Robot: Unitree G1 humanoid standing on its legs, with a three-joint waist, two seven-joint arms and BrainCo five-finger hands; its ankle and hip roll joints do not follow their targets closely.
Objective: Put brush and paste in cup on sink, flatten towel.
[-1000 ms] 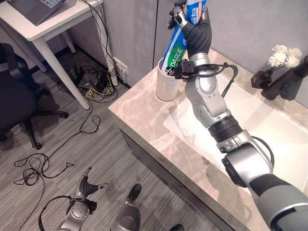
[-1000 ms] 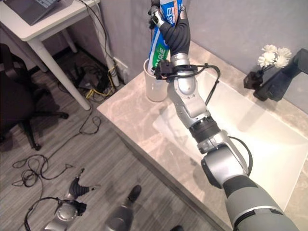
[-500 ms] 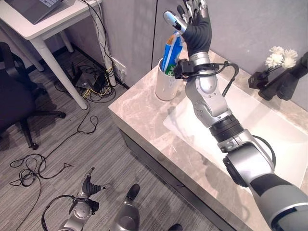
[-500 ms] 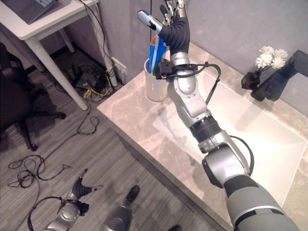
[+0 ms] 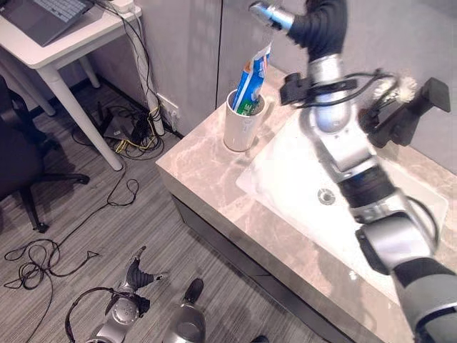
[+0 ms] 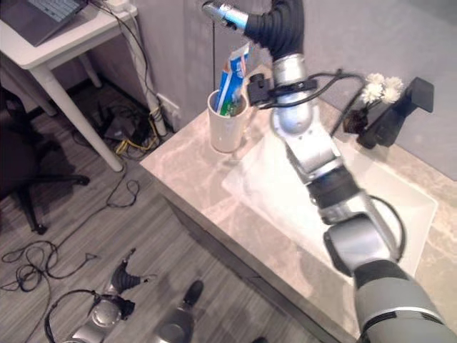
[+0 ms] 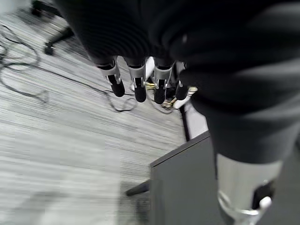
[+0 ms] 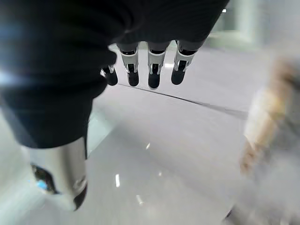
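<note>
A white cup [image 5: 241, 127] stands on the marble counter [image 5: 207, 171] at its left corner, beside the white sink basin [image 5: 300, 179]. A blue and green toothpaste tube [image 5: 250, 77] stands upright in the cup and leans on its rim. My right hand [image 5: 314, 25] is raised above and slightly right of the cup, apart from the tube. In the right wrist view its fingers [image 8: 153, 68] are straight and hold nothing. My left hand [image 5: 134, 276] hangs low over the floor, fingers [image 7: 137, 80] relaxed and empty.
A black faucet [image 5: 407, 114] and white flowers [image 6: 377, 88] in a dark vase stand at the back of the sink. A white desk [image 5: 68, 39] with a laptop, a black office chair [image 5: 18, 150] and cables [image 5: 128, 132] sit on the floor to the left.
My right hand let go of the toothpaste tube, which dropped into the cup. The hand opened and drew up and to the right. The camera shifted a little.
</note>
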